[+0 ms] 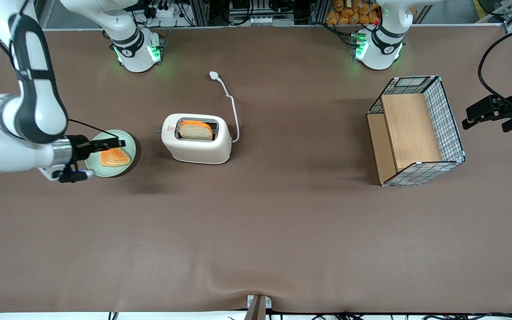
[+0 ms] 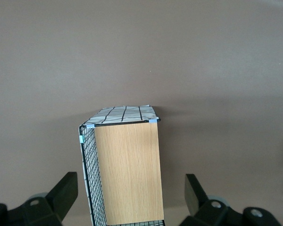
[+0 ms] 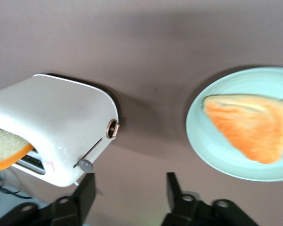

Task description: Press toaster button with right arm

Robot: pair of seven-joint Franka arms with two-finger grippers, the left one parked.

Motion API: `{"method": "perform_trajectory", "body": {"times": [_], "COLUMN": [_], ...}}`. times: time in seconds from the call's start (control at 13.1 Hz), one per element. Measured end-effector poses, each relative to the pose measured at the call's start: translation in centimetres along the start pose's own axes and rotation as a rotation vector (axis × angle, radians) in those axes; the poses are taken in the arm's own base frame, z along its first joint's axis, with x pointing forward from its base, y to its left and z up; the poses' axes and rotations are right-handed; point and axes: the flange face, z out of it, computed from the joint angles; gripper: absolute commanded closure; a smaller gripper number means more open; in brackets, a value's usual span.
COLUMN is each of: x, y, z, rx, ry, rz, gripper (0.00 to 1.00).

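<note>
front view: your right arm (image 1: 20,129) holds its gripper (image 1: 116,143) over the green plate (image 1: 130,141) with its orange slice (image 1: 114,157); the toaster (image 1: 197,138) stands beside the plate, toward the parked arm's end, bread (image 1: 196,130) upright in the slot, long axis running along the table's length
right wrist view: the gripper (image 3: 129,190) has its fingers apart, holding nothing; the toaster button (image 3: 85,165) sits on the narrow end face that points toward your gripper, below a copper knob (image 3: 112,128)
next move, as a judgement: reach toward that end face, then press down on the tab
</note>
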Motion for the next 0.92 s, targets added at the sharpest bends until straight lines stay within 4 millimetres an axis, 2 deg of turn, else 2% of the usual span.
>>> {"method": "perform_trajectory", "body": {"times": [0.38, 0.69, 0.92], "x": [-2.9, -6.6, -10.5], "y": [-3.2, -3.0, -4.5], "z": [-11.7, -18.2, -22.2], "rx": [-0.198, -0.277, -0.295], "ry": [0.175, 0.239, 0.282], "rz": [-0.090, -0.068, 0.002], "gripper": [0.00, 0.00, 0.00]}}
